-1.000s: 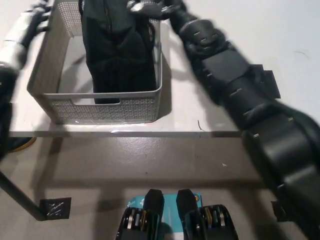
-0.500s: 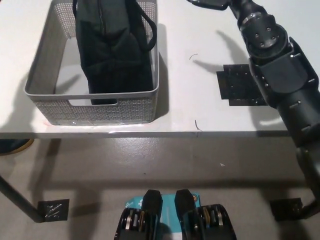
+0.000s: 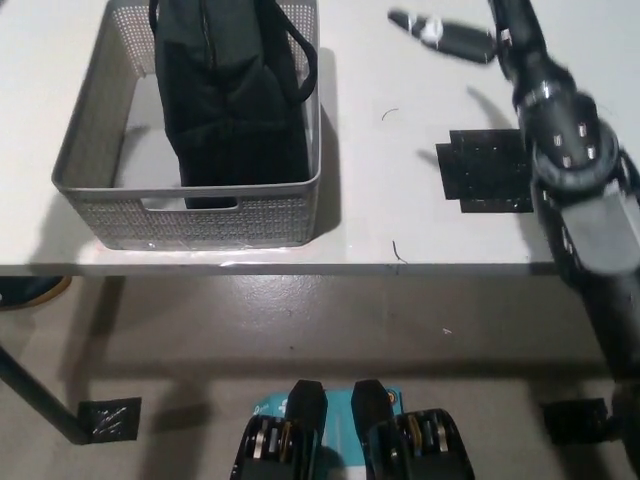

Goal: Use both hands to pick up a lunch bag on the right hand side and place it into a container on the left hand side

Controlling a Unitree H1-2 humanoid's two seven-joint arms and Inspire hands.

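- Since a second ago, both hands have left the basket (image 3: 90,175): left one gone from view, right hand (image 3: 445,35) blurred, empty, fingers apparently spread.
- Lunch bag (image 3: 232,100) stands inside on the worktop (image 3: 400,200), presumably delivered.

The right hand (image 3: 440,32) is off the lunch bag (image 3: 232,95) now, swung out right over the bare table (image 3: 390,180), and looks empty. The left hand, beside the container (image 3: 200,215) a second ago, is out of view.
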